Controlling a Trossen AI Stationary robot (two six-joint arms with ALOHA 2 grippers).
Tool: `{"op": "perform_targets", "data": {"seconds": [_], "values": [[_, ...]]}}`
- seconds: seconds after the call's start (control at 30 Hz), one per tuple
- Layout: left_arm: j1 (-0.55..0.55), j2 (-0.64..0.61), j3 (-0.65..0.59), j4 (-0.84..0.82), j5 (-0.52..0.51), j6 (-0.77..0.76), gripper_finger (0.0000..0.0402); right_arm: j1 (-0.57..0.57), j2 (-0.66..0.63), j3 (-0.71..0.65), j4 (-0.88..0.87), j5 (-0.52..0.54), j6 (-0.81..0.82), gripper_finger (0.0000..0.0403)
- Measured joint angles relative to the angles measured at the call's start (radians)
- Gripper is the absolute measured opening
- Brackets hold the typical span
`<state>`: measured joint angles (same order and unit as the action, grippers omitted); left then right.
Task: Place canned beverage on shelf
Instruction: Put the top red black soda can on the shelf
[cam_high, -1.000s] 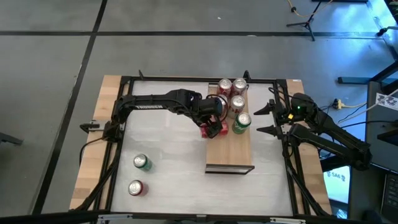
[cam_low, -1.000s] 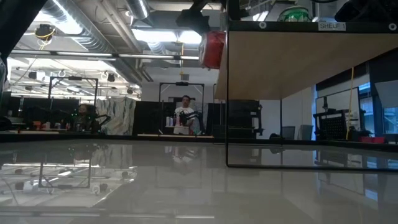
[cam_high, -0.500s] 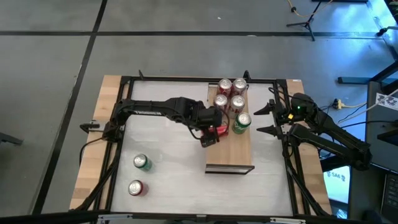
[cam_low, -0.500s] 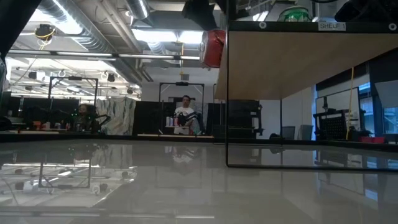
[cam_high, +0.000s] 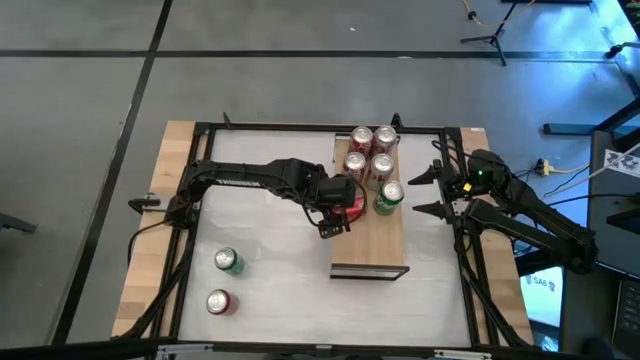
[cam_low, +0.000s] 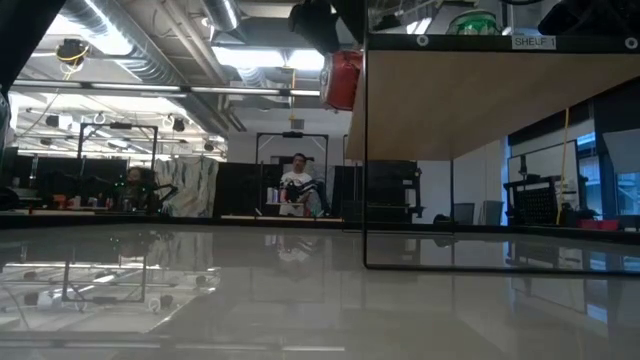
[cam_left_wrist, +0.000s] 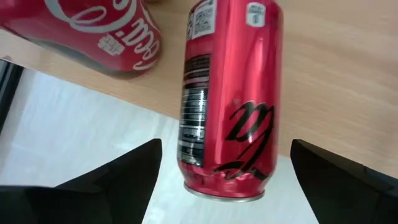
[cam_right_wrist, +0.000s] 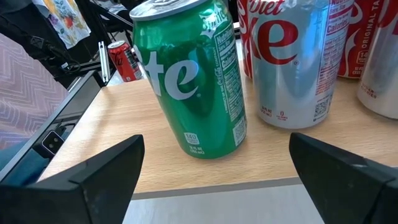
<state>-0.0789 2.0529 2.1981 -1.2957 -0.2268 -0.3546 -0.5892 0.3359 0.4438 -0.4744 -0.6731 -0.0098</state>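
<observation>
The left gripper (cam_high: 333, 222) has backed off with fingers spread, leaving the red can (cam_left_wrist: 229, 99) lying on its side at the shelf (cam_high: 385, 245) edge, so this placement looks unfinished; the right gripper (cam_high: 428, 190) waits, fingers spread.

Cans on the shelf (cam_high: 368, 250): six
Cans on the tabletop (cam_high: 270, 260): two
Shelves: one
Robot arms: two

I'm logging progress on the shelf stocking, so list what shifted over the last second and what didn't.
The left gripper drew back from the shelf edge toward the table's front, leaving the red can lying on its side at that edge; its fingers are spread and clear of the can. The right gripper, the other shelf cans and the two cans on the table stayed put.
</observation>
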Motion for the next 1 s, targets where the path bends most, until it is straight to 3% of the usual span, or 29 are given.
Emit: {"op": "perform_targets", "data": {"seconds": [0.33,0.63,0.73,0.83,1.0], "values": [[-0.007,-0.050,0.085,0.004,-0.015,0.077,0.0344,0.000,0.000,0.000,-0.001,0.000,0.000,0.0397],[-0.082,-0.281,0.026,0.004,-0.249,0.103,0.0344,0.000,0.000,0.000,0.000,0.000,0.000,0.0397],[-0.122,-0.361,-0.080,0.029,-0.310,0.081,0.0344,0.000,0.000,0.000,0.001,0.001,-0.002,0.0397],[-0.151,-0.454,-0.274,0.125,-0.363,0.046,0.0344,0.000,0.000,0.000,0.001,0.002,-0.003,0.0397],[-0.157,-0.646,-0.732,0.535,-0.304,0.043,0.0344,0.000,0.000,0.000,0.001,0.002,-0.003,0.0397]]}}
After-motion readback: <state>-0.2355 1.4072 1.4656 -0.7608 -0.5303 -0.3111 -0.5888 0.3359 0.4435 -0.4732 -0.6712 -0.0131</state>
